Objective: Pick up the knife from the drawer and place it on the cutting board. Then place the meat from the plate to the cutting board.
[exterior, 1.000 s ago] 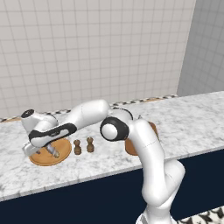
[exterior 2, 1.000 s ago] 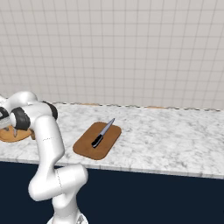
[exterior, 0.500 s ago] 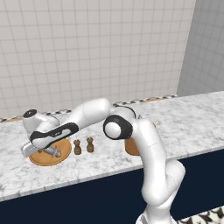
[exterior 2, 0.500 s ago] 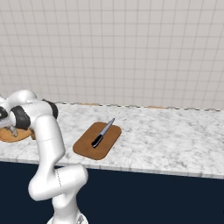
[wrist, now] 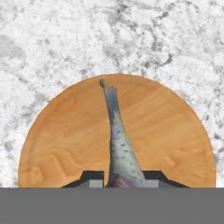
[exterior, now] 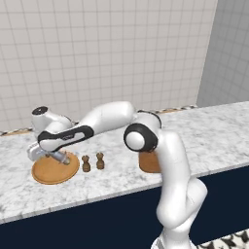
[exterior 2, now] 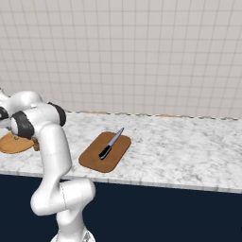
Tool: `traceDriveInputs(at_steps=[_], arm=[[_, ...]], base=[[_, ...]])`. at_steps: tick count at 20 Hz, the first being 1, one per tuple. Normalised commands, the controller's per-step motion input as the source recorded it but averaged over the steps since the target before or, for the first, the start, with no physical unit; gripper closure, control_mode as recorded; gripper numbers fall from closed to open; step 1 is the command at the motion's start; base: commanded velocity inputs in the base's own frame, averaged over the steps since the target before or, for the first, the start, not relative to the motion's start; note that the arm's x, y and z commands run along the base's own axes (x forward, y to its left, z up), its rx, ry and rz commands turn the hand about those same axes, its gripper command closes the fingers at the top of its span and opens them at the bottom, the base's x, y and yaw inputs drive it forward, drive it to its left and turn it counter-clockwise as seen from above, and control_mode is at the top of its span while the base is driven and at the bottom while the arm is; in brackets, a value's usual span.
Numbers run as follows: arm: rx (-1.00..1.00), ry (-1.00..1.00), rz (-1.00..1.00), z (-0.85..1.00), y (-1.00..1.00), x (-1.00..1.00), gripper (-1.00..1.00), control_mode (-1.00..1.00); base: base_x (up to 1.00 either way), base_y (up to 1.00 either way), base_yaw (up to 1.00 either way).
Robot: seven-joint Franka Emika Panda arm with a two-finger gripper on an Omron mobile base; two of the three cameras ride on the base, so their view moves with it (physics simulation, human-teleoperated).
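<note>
The knife [exterior 2: 111, 143], with its silver blade and black handle, lies diagonally on the brown cutting board [exterior 2: 105, 151]. The board [exterior: 148, 164] also peeks out from behind my arm. My arm stretches far left over the round orange-brown plate [exterior: 55, 168], which the hand view shows from straight above [wrist: 65, 135]. A pale grey, speckled, elongated piece of meat [wrist: 119, 140] hangs just above the plate. My gripper [wrist: 123, 176] is shut on its near end, and the far end points away across the plate. From the side, the gripper [exterior: 57, 157] is raised above the plate. The drawer is out of view.
Two small brown shakers [exterior: 92, 162] stand on the marble counter just right of the plate, between it and the cutting board. The plate's edge [exterior 2: 13, 143] shows behind my arm. A tiled wall backs the counter, and its dark front edge is near.
The jaws have closed from open onto the meat on the plate. The arm has lifted the meat off the plate, and the knife and the board are unchanged.
</note>
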Motion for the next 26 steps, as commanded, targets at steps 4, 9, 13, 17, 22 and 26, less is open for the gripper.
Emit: traceDriveInputs(at_steps=[4,9,13,17,22,26], arm=[[0.0,0.0,-0.13,1.0,-0.26,0.02,1.0,-1.0],[0.0,0.02,-0.18,0.76,-0.86,-0.18,1.0,-1.0],[0.04,0.0,-0.18,0.29,-1.0,-0.49,1.0,-1.0],[0.14,0.0,-0.19,0.12,-1.0,-0.54,1.0,-1.0],[0.14,0.0,-0.18,0.0,-1.0,-0.51,1.0,-1.0],[0.08,0.0,-0.13,0.01,-1.0,-0.34,1.0,-1.0]], base=[[0.0,0.0,0.0],[0.0,0.0,0.0],[0.0,0.0,0.0],[0.0,0.0,0.0],[0.0,0.0,0.0],[0.0,0.0,0.0]])
